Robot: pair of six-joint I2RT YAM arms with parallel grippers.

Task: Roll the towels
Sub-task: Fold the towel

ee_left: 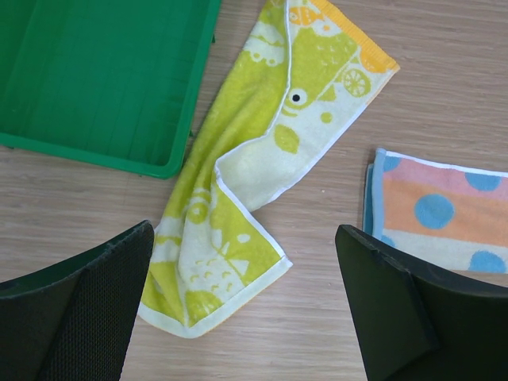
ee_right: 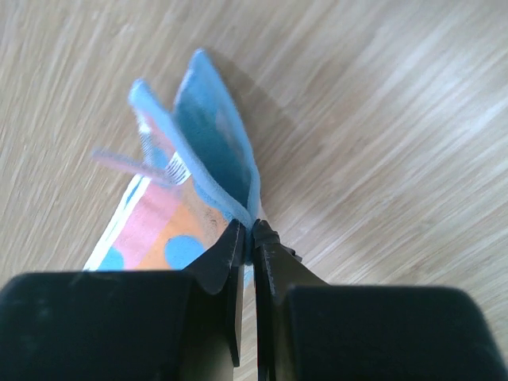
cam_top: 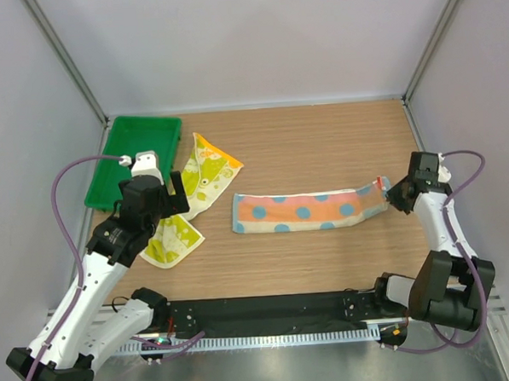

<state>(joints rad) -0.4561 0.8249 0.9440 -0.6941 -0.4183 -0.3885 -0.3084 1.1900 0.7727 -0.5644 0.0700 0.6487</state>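
As the left gripper (ee_left: 242, 238) hovers open, the right gripper (ee_right: 252, 230) pinches one end of the blue towel (cam_top: 307, 210), likely to start rolling.

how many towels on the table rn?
2. The yellow-green towel lies crumpled at the left, beside the green tray. The striped dotted towel lies flat mid-table, its right end pinched by the right gripper. No others visible.
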